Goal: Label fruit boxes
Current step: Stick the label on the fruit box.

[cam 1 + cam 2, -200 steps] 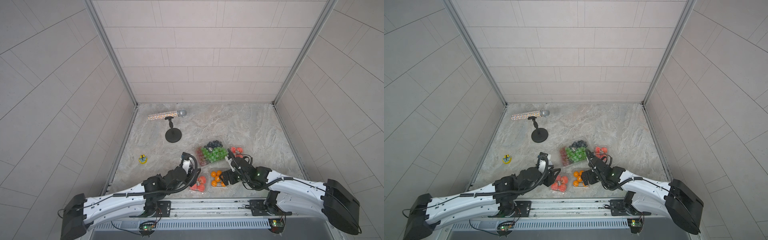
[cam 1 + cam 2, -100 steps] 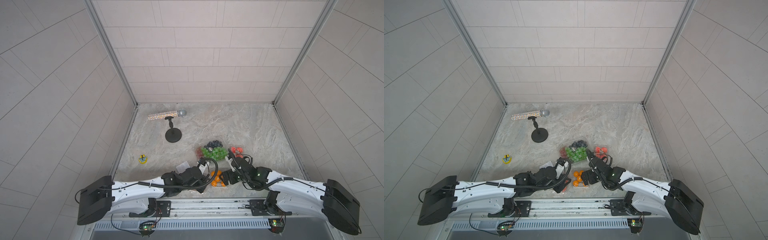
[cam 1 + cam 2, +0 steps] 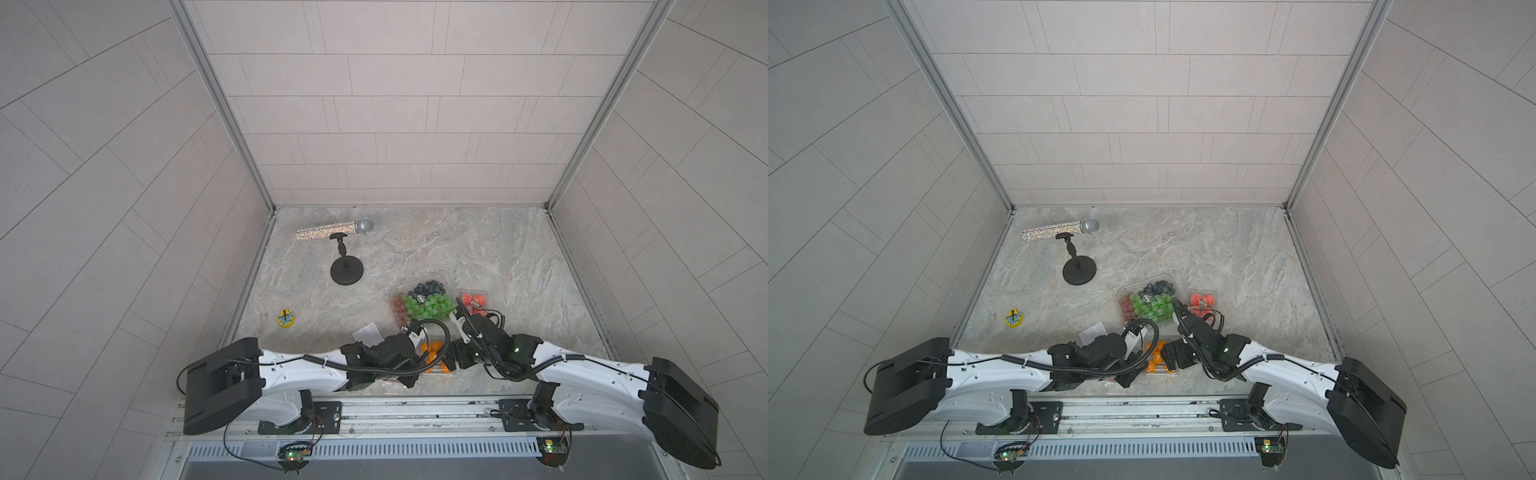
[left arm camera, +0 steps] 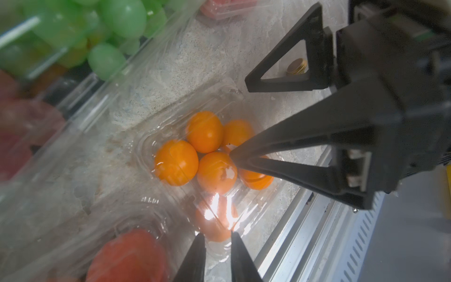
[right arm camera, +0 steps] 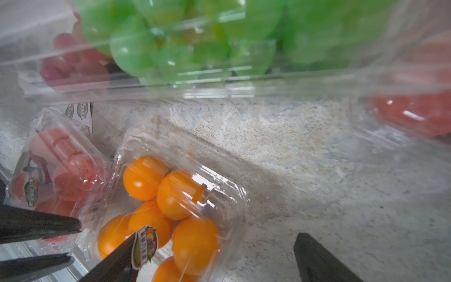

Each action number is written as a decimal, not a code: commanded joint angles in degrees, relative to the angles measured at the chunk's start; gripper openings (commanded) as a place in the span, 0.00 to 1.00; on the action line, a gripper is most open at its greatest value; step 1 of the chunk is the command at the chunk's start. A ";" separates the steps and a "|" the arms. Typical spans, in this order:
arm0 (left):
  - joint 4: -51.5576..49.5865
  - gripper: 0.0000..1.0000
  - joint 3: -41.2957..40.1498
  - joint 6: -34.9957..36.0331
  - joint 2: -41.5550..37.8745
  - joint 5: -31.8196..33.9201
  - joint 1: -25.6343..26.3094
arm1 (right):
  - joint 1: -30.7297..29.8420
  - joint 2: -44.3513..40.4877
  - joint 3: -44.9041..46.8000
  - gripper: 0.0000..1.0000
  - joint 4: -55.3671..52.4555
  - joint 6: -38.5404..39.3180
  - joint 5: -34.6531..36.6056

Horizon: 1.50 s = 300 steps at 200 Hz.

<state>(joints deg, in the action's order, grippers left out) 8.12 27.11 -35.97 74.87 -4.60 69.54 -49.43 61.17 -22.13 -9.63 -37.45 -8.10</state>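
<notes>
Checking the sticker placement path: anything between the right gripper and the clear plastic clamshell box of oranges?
Nothing visible. The open right gripper hangs right over the clear plastic clamshell box of oranges, a round sticker on one fingertip. The left gripper sits near the box's rim, off to the side.

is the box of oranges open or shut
Shut: the box of oranges has its clear lid down over the fruit with the rims meeting, and the left wrist view shows glare across that lid.
</notes>
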 commanded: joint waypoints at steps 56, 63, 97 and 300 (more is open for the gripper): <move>3.90 0.23 1.21 -0.16 3.31 0.22 0.16 | 0.12 0.86 2.71 1.00 3.02 -1.86 -2.83; 4.17 0.23 0.98 -0.24 3.52 0.17 0.21 | 0.10 1.12 2.71 1.00 3.39 -1.92 -3.10; 5.57 0.21 -0.04 -0.86 4.41 0.12 0.10 | 0.10 1.76 2.70 1.00 3.99 -2.54 -3.24; -0.99 0.24 -4.04 0.11 -13.55 11.69 -0.14 | -0.95 -11.77 -0.81 0.24 -5.34 1.90 -1.41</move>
<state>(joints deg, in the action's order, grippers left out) 9.61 25.43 -36.40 64.99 1.54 69.52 -49.43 46.85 -21.39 -16.95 -37.41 -6.70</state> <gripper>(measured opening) 0.241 0.288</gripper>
